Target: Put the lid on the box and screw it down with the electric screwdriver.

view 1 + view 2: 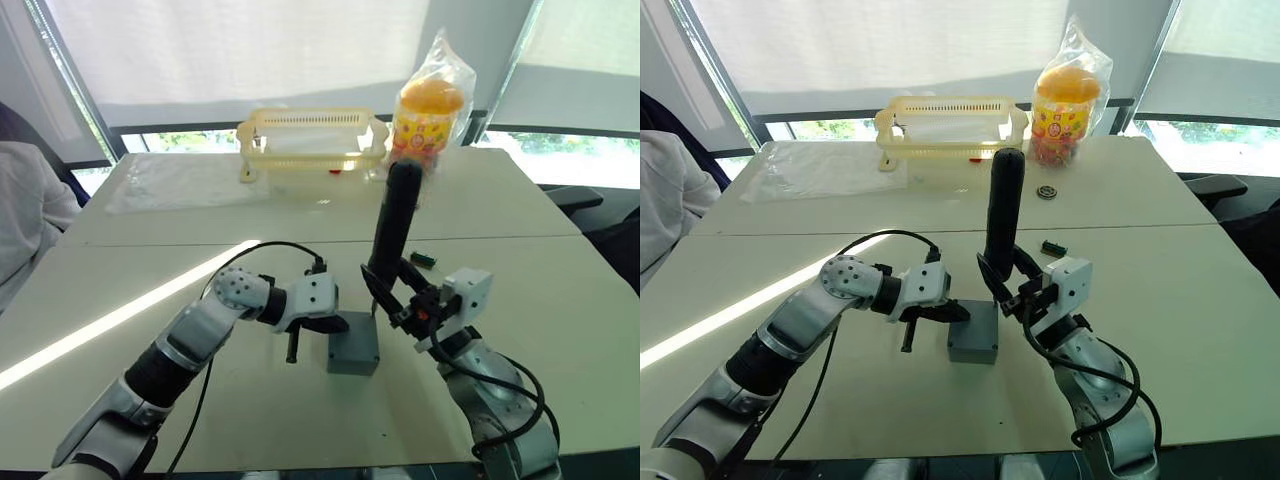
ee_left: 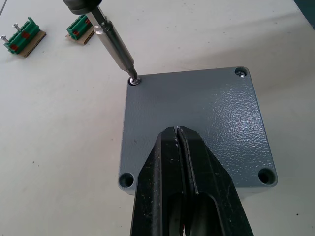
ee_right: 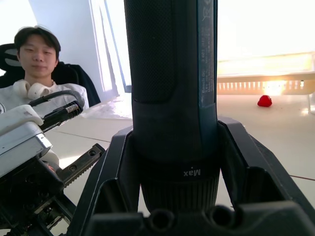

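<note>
The right claw (image 1: 400, 300) is clamped around the lower body of the electric screwdriver (image 1: 395, 225), which stands nearly upright, leaning slightly, with its bit reaching down to the far-right corner of the box (image 1: 353, 347). The left claw (image 1: 325, 324) has its fingers pressed together with nothing between them, resting on top of the lid (image 1: 354, 331) that sits on the box. The box stands on the pale counter (image 1: 150, 270) between the two arms. Further back are a yellow basket (image 1: 312, 140) and a bagged jar with an orange top (image 1: 430, 110); a small green part (image 1: 424, 259) lies just behind the right arm.

In the left wrist view, the closed fingers (image 2: 182, 172) lie on the lid's grey textured surface (image 2: 216, 118). The screwdriver's metal bit (image 2: 115, 46) sits in a screw at one corner of the lid. Two green terminal blocks (image 2: 22, 37) lie on the counter beyond.

In the right wrist view, the screwdriver's black barrel (image 3: 170, 93) rises between the right claw's fingers (image 3: 106, 182). A person (image 3: 37, 73) sits behind the counter.
</note>
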Controlling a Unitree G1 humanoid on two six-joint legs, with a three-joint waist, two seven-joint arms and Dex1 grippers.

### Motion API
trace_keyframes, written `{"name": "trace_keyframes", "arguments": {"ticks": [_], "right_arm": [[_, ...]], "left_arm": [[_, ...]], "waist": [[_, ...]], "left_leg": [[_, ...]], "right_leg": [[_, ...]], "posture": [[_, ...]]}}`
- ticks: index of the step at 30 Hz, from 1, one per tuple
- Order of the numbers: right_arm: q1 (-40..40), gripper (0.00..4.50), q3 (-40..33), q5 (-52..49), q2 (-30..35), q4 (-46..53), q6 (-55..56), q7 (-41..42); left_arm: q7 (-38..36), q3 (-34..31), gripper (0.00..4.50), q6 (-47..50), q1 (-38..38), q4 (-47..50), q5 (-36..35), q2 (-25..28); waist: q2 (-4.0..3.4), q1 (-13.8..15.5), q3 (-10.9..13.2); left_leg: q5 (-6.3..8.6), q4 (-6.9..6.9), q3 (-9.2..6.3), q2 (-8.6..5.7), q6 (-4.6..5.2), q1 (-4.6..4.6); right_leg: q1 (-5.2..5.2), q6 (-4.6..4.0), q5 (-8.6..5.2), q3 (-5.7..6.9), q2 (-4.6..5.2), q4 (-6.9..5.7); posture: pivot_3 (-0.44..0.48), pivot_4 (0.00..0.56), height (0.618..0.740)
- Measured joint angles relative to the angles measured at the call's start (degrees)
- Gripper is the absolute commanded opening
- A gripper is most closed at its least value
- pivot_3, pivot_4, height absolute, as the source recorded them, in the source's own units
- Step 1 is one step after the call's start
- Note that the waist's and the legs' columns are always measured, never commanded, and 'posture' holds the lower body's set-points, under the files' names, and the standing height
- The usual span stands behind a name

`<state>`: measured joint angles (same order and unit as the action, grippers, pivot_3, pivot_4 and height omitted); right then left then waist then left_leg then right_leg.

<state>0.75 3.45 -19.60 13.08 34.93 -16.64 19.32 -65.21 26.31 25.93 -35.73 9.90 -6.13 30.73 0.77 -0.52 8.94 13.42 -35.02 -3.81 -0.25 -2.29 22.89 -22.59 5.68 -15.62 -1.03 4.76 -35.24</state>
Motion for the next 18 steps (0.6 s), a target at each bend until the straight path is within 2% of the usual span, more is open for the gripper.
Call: {"name": "trace_keyframes", "arguments": {"ticks": [18], "right_arm": [[-2.50, 1.79, -2.04, -3.07, 1.13, 3.90, -7.13, -3.53]], "left_arm": [[-0.20, 0.11, 0.00, -1.46, -0.44, -1.21, 0.50, -0.61]], "waist": [[-0.01, -0.10, 0.22]], "left_leg": [[-0.01, -0.11, 0.14, -0.01, 0.01, -0.03]], "right_leg": [[0.00, 0.10, -0.01, 0.05, -0.15, -0.25]], "posture": [[0.000, 0.150, 0.740]]}}
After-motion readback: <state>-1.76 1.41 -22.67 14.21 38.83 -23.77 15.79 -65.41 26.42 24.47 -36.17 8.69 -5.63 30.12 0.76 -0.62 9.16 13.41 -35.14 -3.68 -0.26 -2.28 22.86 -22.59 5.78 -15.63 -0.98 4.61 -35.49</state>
